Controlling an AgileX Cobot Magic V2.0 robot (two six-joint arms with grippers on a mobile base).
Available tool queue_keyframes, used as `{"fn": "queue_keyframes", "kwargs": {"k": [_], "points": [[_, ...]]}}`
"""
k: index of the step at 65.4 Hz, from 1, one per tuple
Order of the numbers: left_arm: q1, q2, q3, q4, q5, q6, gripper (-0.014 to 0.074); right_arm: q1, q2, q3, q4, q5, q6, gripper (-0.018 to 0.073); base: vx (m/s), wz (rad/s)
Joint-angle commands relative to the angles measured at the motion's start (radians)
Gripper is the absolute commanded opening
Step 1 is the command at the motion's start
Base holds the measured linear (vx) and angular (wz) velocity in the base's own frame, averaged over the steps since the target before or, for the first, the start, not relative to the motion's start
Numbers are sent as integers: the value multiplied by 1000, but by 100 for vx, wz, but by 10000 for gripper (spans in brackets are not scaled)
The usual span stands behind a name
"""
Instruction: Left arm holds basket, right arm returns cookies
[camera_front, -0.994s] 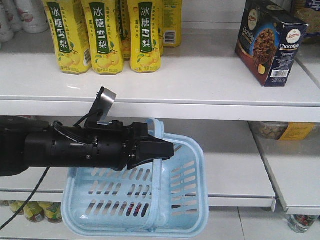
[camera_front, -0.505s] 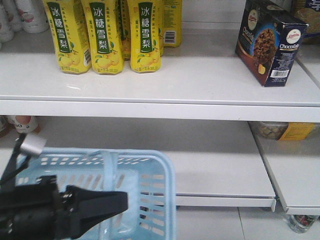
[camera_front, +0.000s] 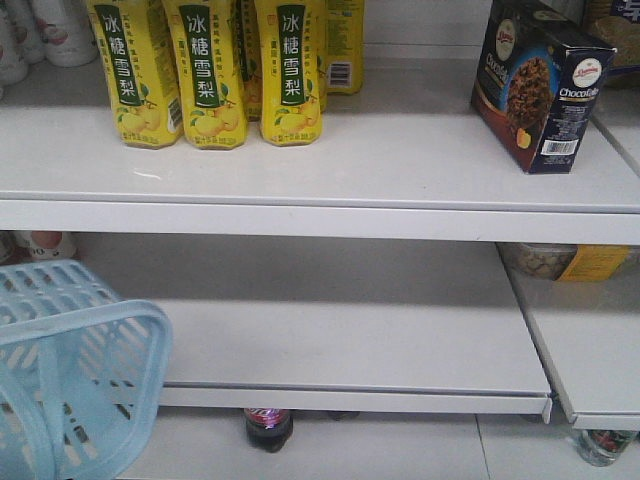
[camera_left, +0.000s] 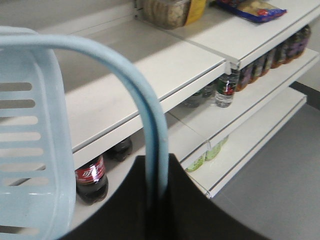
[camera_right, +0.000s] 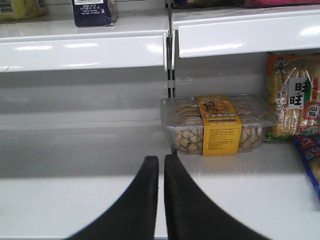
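Two claws for you: left claw grips the basket handle; right claw closed, empty; cookies at two o'clock.

The yellow drink bottles read 冰糖雪梨 on green labels. The cookies box shows "Chocolate" in white. A rice cracker bag reads 旺旺.

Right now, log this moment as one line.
cookies: upper shelf | basket: handle in left gripper | right gripper: shut, empty
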Motion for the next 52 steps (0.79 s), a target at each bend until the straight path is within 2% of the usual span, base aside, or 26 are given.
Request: {"fn": "queue_keyframes", "kwargs": {"k": [1,4,11,16,21,32,40,52], "points": [[-5,-60,3,187,-109,-268,-3,-5,11,-26,-29,-58,-4,-6,0,0],[-3,-83,23,290,-126,-415,-3,-5,11,-26,-29,-58,-4,-6,0,0],[16,-135,92,491,-191,-670,-3,-5,11,-26,-29,-58,-4,-6,0,0],[45,-162,146,604,-279,-727,-3,-5,11,-26,-29,-58,-4,-6,0,0],[87,-185,197,637,-369,-727,-3,-5,11,-26,-29,-58,-4,-6,0,0],[216,-201,195,636,-352,-717,-3,-5,11,-26,-29,-58,-4,-6,0,0],[311,-201,195,628,-353,-623,-3,-5,11,-26,-29,-58,-4,-6,0,0],[404,-201,195,590,-357,-502,-3,-5,11,-26,-29,-58,-4,-6,0,0]]}}
